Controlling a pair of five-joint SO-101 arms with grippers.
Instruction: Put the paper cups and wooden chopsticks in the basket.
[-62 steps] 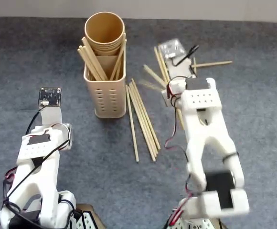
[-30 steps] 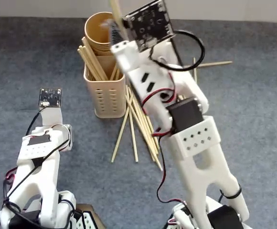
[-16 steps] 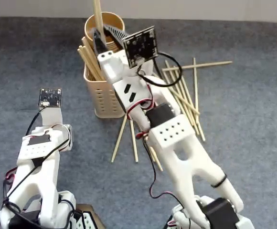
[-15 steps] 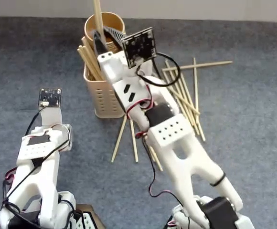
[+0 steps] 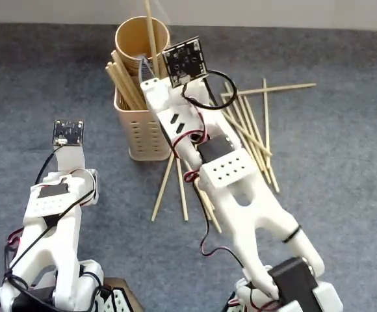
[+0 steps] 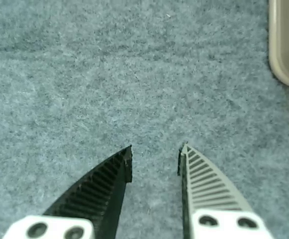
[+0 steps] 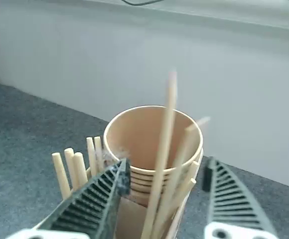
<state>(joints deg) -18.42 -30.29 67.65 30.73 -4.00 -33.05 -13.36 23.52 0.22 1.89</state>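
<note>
The tan slotted basket (image 5: 143,133) holds a stack of paper cups (image 5: 136,42) and several chopsticks (image 5: 125,88). My right gripper (image 7: 167,162) hangs over the basket and is open. One chopstick (image 7: 163,149) stands nearly upright between its jaws, touching neither, just in front of the cups (image 7: 152,142). That upright chopstick (image 5: 151,29) rises past the cup rim. More chopsticks (image 5: 250,133) lie loose on the carpet right of the basket, and others (image 5: 175,188) lie in front of it. My left gripper (image 6: 157,148) is open over bare carpet.
Grey carpet covers the table. A corner of the basket (image 6: 286,45) shows beyond my left gripper. The left arm (image 5: 52,214) sits low at the front left, with its camera board (image 5: 68,132) left of the basket. A pale wall runs along the back.
The right arm swung from the loose chopsticks to above the basket with two chopsticks. Those chopsticks have shifted right beside the cups. The loose chopsticks got scattered. The left arm stayed still.
</note>
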